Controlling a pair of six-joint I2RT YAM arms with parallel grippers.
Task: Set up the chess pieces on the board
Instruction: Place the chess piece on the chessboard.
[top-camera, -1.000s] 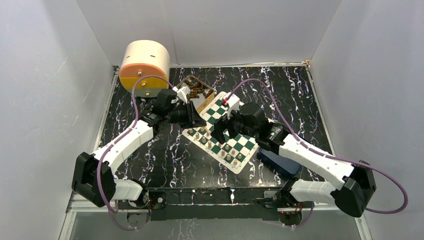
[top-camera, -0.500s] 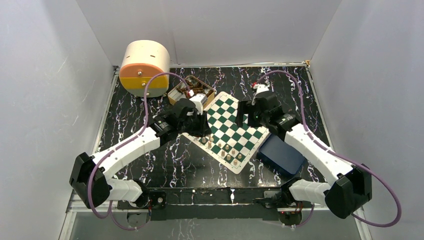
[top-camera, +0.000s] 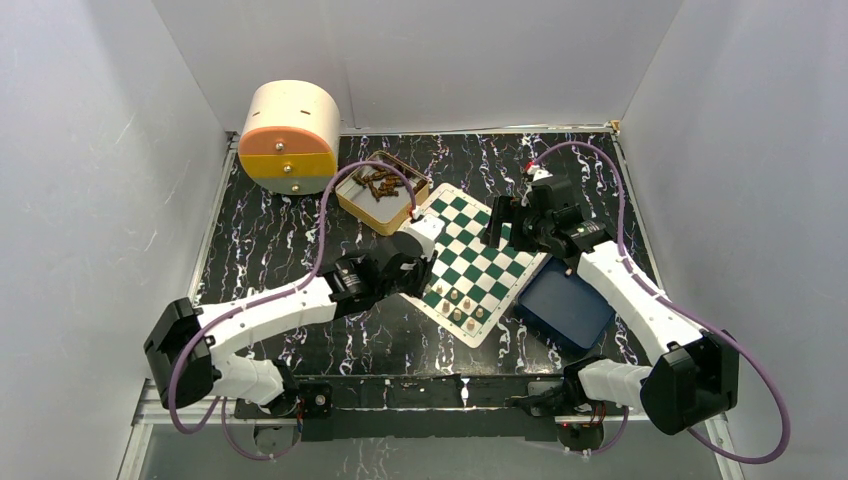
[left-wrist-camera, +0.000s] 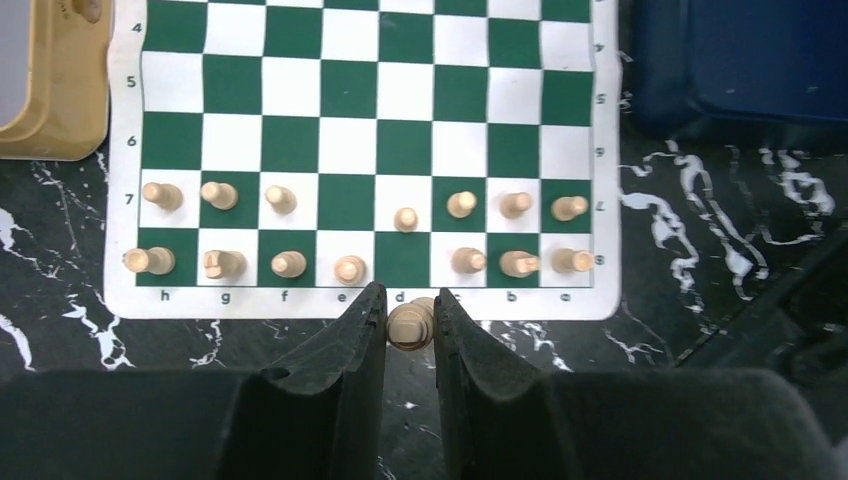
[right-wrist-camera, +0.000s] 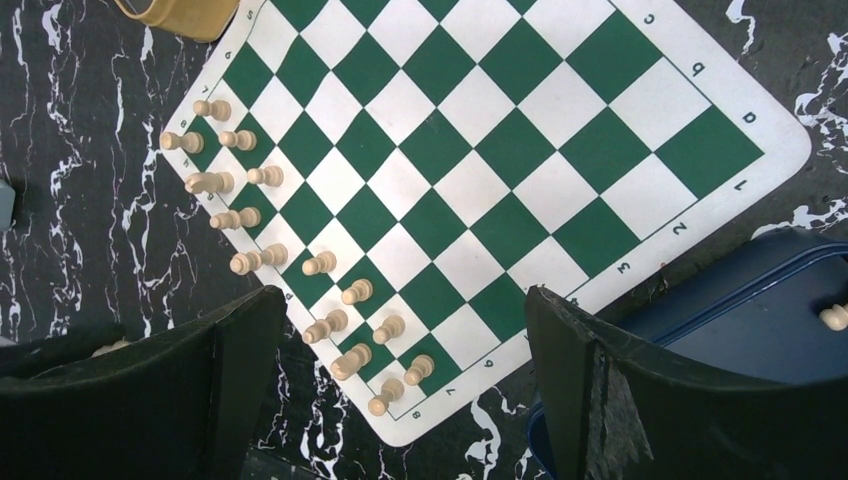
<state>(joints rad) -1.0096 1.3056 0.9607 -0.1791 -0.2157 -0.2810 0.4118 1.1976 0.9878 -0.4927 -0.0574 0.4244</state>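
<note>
Top external view shows you, farthest left on the table (top-camera: 250, 235), a cream drum with an orange face (top-camera: 288, 135) in the back corner. Just right of it is a tan tray (top-camera: 360, 213) holding dark brown pieces (top-camera: 378, 182).

Next comes your left end effector (left-wrist-camera: 408, 305). Its fingers are drawn close and pinch one light tan piece (left-wrist-camera: 410, 325), which hangs over the board's white border at the letter d. The square above that letter is bare.

The board (left-wrist-camera: 405, 150) lies flat at an angle in the middle of the table, close against both trays. Fourteen chess pieces (left-wrist-camera: 350, 268) stand on it, in the two rows marked 7 and 8 nearest the left arm. Square e of row 7 is open, and the rest of the board has nothing on it.

Your right end effector (right-wrist-camera: 405, 320) is spread wide and grips nothing. It hovers above the board's right side.

Farthest right, the dark blue tray (right-wrist-camera: 760, 320) sits just beside the board's edge. One light piece (right-wrist-camera: 835, 317) shows inside it in the right wrist view.
</note>
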